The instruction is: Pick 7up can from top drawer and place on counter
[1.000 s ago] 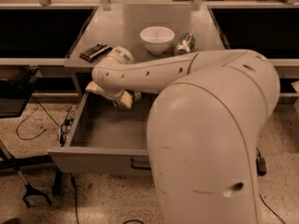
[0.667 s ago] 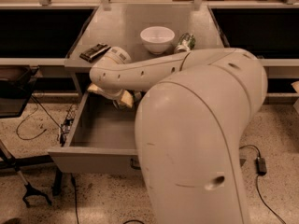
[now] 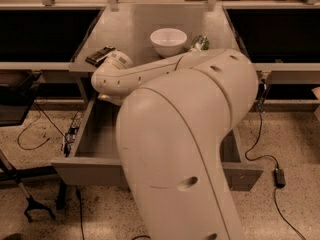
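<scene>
Arm (image 3: pixel 150 73): it lies across the front edge of the counter (image 3: pixel 135 24), with the wrist bent down over the back left of the drawer (image 3: pixel 95 170). This pose suits reaching into the box from above.
Gripper (image 3: pixel 106 99): it sits low at the drawer's back left, under the wrist. Only a pale edge shows, so whether it is apart, together or clamped on anything cannot be told.
7up can: not visible. By the task it belongs in the drawer, so it is likely behind the arm or at the gripper, but which cannot be told.
Drawer: pulled fully out, so its inside is open from above. The visible left strip of its floor is bare.
Green can (image 3: pixel 200 43): it is on the counter just beside the bowl (image 3: pixel 168 40). Judged to be the lookalike and not the target, since it is already up top.
Dark flat item (image 3: pixel 100 55): it rests at the counter's front left corner, near the wrist, and could be knocked when the arm lifts.
Stage: judged to be the reach into the drawer, with the lift and placing not yet done.
Free spot: the bare counter behind the bowl looks suitable for setting the can down.
</scene>
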Robot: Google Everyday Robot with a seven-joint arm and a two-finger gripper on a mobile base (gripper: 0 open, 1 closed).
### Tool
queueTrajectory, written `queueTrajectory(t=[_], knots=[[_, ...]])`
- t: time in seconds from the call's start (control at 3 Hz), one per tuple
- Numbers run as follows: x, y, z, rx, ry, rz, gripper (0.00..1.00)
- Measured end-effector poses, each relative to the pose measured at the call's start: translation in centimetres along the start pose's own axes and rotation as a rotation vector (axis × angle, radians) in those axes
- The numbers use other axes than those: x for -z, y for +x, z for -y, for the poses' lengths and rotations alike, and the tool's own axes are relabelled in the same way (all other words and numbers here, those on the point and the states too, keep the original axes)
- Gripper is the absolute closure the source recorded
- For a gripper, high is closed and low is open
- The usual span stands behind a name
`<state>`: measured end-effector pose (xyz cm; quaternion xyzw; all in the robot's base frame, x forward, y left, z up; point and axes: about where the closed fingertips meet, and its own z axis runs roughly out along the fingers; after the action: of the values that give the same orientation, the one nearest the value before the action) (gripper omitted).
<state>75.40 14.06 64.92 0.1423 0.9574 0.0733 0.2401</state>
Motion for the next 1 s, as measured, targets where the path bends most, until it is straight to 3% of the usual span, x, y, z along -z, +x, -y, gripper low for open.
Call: queueTrajectory(t=[0.67, 1.0], knots=[[-2.0, 0.0, 1.0, 0.014, 0.09, 0.003, 0.0], [-2.8, 0.2, 1.7, 0.003, 0.117, -0.006, 0.26]])
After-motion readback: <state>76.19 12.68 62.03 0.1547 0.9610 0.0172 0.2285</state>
